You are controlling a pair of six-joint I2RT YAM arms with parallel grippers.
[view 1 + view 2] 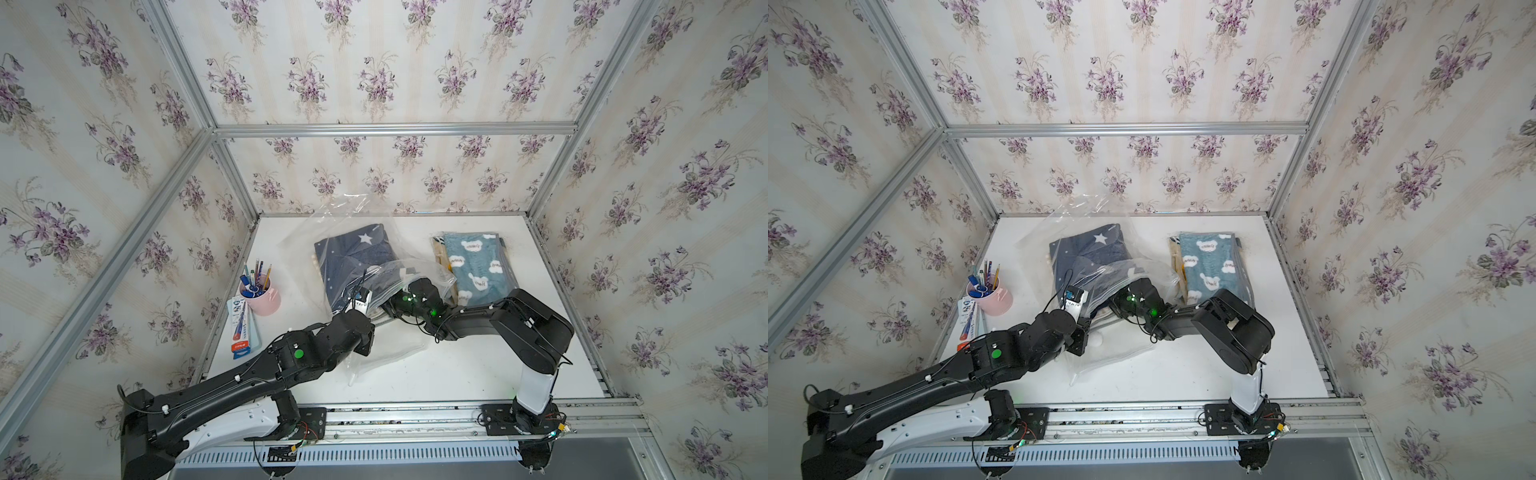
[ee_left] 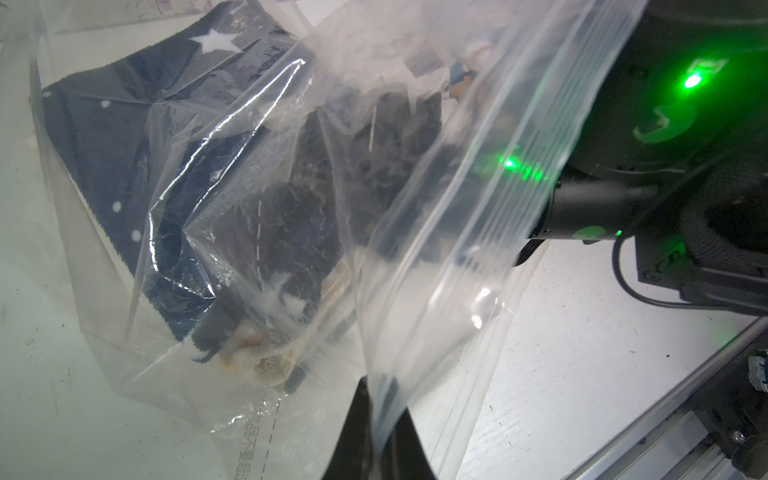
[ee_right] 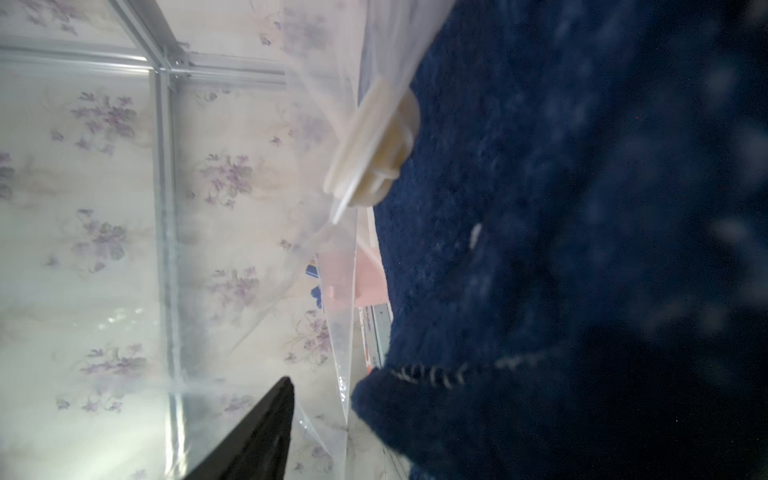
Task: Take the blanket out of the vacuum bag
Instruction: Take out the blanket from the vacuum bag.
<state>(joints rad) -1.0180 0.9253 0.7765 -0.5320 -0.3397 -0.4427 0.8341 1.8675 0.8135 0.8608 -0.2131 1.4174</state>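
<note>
Fingers [image 2: 349,436] of left gripper [image 2: 374,388] pinched shut on zip edge [image 2: 478,208] of vacuum bag [image 1: 332,226], lifting its mouth off table [image 1: 478,365]; right gripper [image 1: 411,286] pushed inside that mouth beside navy star blanket [image 1: 357,257], one finger [image 3: 253,436] alone visible in wrist view, but gripper part open; mid-extraction, blanket inside bag at table's middle; next, likely: clamp blanket's stitched hem [image 3: 428,372], draw toward front rail [image 1: 415,415], left pinch holding firm; bare table front right; teal blanket [image 1: 478,266] just beside bag, pen cup [image 1: 262,297] well left.
</note>
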